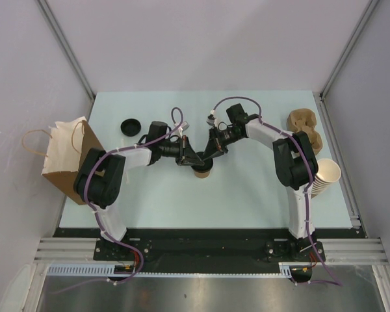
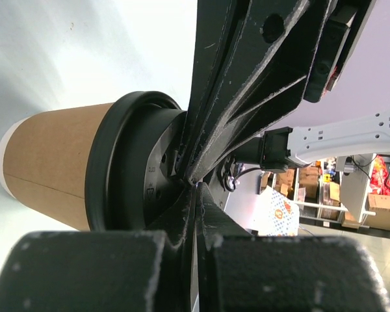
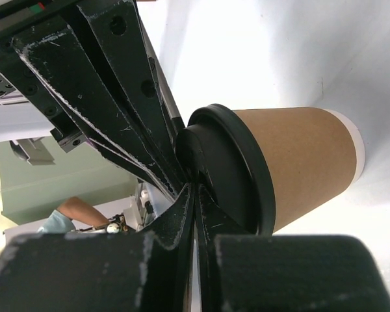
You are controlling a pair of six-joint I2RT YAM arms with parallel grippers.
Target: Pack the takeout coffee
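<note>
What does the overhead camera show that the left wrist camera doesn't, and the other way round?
Only overhead: the paper bag on the left, a loose black lid near it, and the pulp carrier and stack of cups on the right.
Only the left wrist: the fitted black lid of the coffee cup seen close up, with the left claw and right claw both shut and their tips meeting against it.
Both: the cup and the two claws.

Plain pale-grey walls (image 1: 201, 39) box in the mint-white table (image 1: 247, 195) on three sides, all evenly lit. Beyond the enclosure, cardboard boxes (image 2: 382, 207) sit in a bright room.
</note>
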